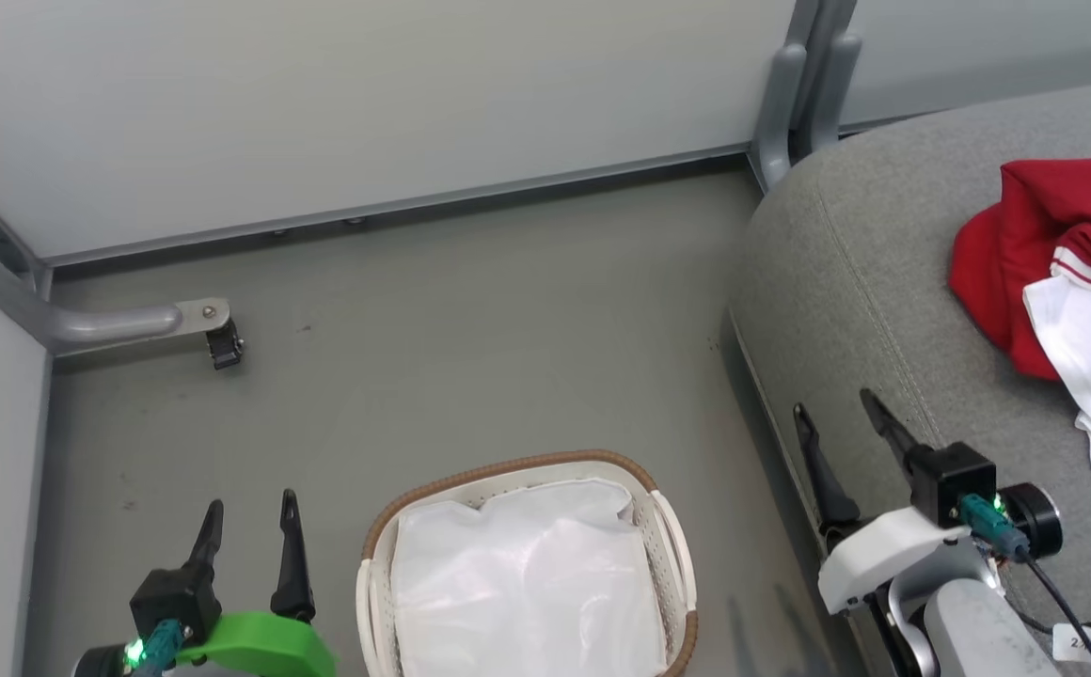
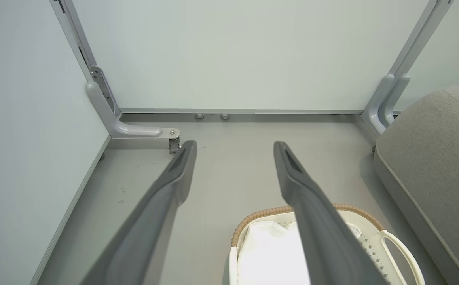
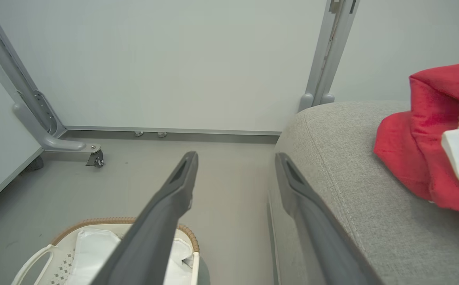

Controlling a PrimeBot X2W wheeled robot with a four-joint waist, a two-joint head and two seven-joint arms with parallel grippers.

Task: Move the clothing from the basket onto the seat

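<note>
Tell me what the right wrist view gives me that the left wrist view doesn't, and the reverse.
Right wrist view adds: the clothing lying on the seat, and the right gripper, jaws open and empty.
Left wrist view adds: the left gripper, jaws open and empty.
Both share: the basket holding its white liner, the seat's rounded corner, and the grey floor.

A small white tag point(image 1: 1072, 644) is seen on the black cable point(image 1: 1051, 585) just below the right gripper point(image 1: 831, 402). Only a "2" can be read on it.
</note>
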